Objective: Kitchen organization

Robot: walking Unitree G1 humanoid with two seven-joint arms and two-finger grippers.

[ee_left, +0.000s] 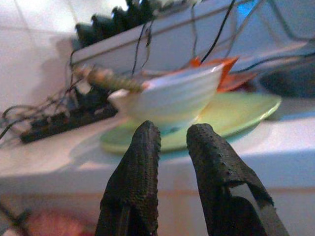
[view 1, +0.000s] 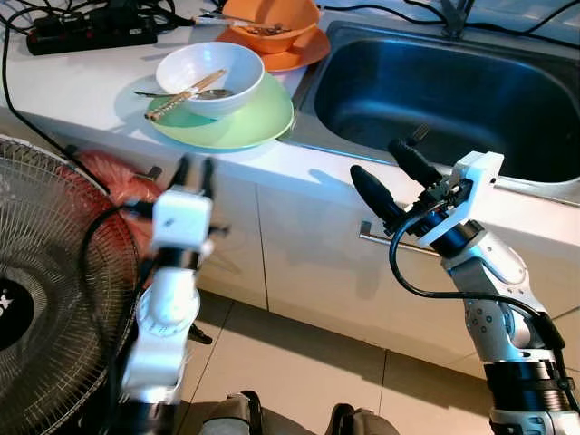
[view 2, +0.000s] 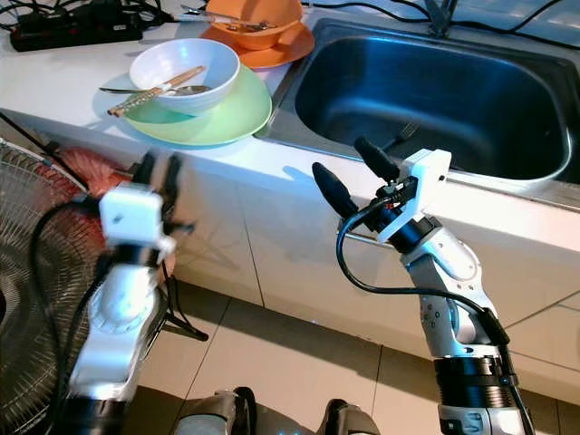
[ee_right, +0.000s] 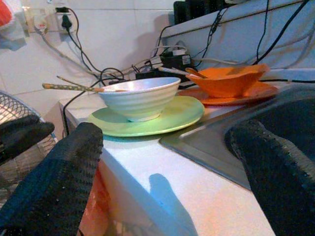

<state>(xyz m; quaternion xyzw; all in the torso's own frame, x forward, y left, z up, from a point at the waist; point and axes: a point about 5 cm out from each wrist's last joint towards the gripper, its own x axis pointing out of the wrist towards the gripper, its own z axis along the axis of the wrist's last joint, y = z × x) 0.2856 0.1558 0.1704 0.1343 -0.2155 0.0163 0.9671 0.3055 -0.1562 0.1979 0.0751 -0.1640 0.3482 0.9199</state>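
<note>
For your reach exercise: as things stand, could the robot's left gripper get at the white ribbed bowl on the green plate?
Probably yes: the left gripper sits in front of the counter edge, aimed at the white ribbed bowl, nothing between.

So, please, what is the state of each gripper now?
Left gripper: fingers slightly apart, holding nothing, in front of the counter edge.
Right gripper: wide open, empty, before the sink.

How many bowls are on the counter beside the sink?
2: a white bowl on the green plate near the counter's front edge, and an orange bowl on the orange plate behind it.
</note>
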